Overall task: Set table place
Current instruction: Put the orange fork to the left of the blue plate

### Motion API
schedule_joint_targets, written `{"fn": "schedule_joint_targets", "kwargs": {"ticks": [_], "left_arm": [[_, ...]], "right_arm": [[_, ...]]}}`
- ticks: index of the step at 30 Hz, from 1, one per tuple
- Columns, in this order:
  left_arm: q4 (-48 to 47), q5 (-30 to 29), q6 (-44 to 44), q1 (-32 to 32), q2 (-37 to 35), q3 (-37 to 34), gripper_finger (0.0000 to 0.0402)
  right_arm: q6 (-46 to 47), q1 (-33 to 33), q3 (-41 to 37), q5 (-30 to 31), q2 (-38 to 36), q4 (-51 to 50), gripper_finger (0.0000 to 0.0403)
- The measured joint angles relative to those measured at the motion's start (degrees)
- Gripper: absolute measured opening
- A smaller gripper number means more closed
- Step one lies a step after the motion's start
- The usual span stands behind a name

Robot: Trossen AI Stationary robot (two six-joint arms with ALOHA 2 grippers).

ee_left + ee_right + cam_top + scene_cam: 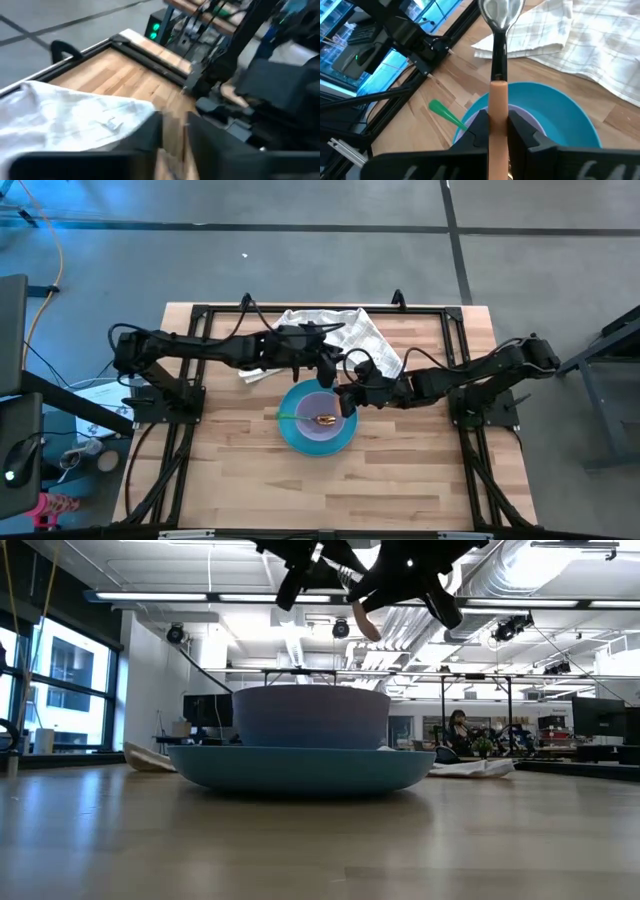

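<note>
A round blue plate (318, 432) lies on the table with a smaller lavender bowl (322, 410) on it. A spoon with a gold bowl (326, 420) lies in the lavender bowl, its green handle (442, 112) reaching out over the rim. My right gripper (350, 395) is above the plate's far right rim, shut on the fork (498, 60). My left gripper (325, 365) hovers just beyond the plate, over the cloth's near edge, fingers slightly apart and empty. My right gripper pinches the fork's orange handle (498, 97) between its two fingers, and the fingers lie along the fork. The metal head (501, 12) sticks out ahead of the fingertips. The fork is lifted clear above the plate and bowl (365, 625).
A crumpled white checked cloth (345, 338) lies at the table's far middle, just behind the plate. Black frame rails (200, 315) run along the table's edges. Bare wood (330, 490) lies in front of the plate.
</note>
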Motion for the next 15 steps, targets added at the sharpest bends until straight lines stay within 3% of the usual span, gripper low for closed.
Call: {"fn": "schedule_joint_targets", "kwargs": {"ticks": [1, 3, 15], "left_arm": [[-1.9, -0.1, 0.8, 0.0, 0.0, 0.8, 0.0048], [-4.1, -0.3, 1.4, 0.0, 0.0, 1.7, 0.0017], [-7.3, -1.3, 0.9, 0.0, -0.1, 1.9, 0.0002]], "right_arm": [[-0.5, 0.0, 0.0, 0.0, 0.0, 0.1, 0.0005], [-0.6, 0.0, 0.0, 0.1, 0.0, 0.3, 0.0005], [-1.0, 0.0, 0.0, -0.2, 0.0, 0.6, 0.0001]]}}
